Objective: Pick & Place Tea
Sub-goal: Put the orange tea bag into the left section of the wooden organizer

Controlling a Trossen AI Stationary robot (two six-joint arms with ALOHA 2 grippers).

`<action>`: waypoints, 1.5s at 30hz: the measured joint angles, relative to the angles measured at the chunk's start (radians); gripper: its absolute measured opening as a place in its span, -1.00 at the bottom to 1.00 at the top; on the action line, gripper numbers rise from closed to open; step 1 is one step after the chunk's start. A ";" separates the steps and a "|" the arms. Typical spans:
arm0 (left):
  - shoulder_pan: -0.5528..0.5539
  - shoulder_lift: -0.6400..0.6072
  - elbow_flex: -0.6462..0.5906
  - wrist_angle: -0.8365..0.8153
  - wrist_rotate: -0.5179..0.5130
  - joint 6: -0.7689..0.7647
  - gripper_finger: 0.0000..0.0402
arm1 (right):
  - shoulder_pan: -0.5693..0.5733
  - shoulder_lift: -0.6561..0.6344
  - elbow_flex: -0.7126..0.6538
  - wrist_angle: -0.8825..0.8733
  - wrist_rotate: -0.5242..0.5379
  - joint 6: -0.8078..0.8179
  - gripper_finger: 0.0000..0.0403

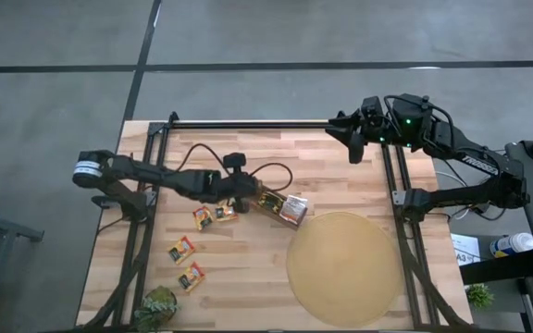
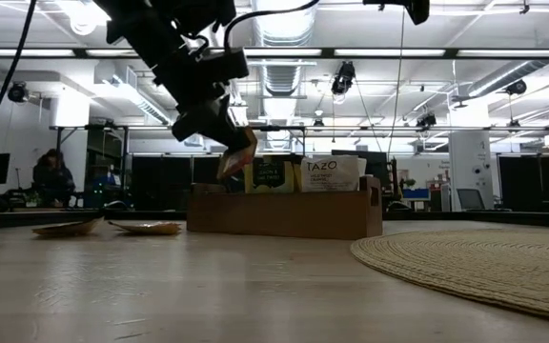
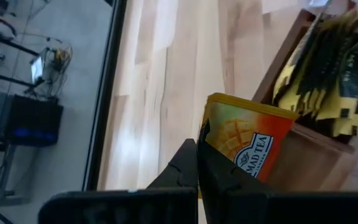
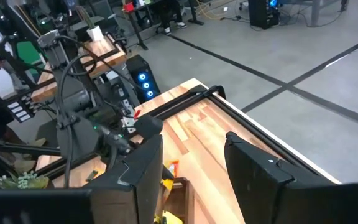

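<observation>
My left gripper point(image 3: 197, 148) is shut on an orange-and-yellow tea sachet point(image 3: 244, 140) at the left end of the brown wooden box point(image 1: 280, 206). The low view shows the sachet point(image 2: 236, 160) just above the box point(image 2: 284, 213), which holds several upright sachets point(image 3: 328, 68). Several more sachets point(image 1: 202, 217) point(image 1: 182, 250) lie flat on the table to the box's left. My right gripper point(image 1: 352, 144) hangs open and high over the table's far right part, holding nothing. My left gripper pinches the sachet by one edge point(image 3: 211, 149) between its two fingers. The rest of the sachet sticks out past the fingertips. The fingers slant downward, coming from the table's left. The sachet hangs tilted, lifted clear over the box's left end point(image 2: 219, 195).
A big round tan mat point(image 1: 345, 268) lies at the near right, beside the box. A small green plant point(image 1: 160, 307) stands at the near left edge. Black frame rails point(image 1: 248, 123) run along the far, left and right edges.
</observation>
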 joint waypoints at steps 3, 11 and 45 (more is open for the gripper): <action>-0.003 0.000 -0.012 0.015 -0.001 0.009 -1.00 | 0.000 0.000 0.000 0.000 0.016 0.003 -0.16; -0.002 0.060 -0.017 0.051 0.009 0.052 -1.00 | 0.000 0.000 0.000 0.000 0.022 0.005 -0.16; 0.016 0.127 -0.013 0.049 -0.053 0.162 -0.58 | 0.000 0.000 0.000 -0.003 0.022 0.026 -0.16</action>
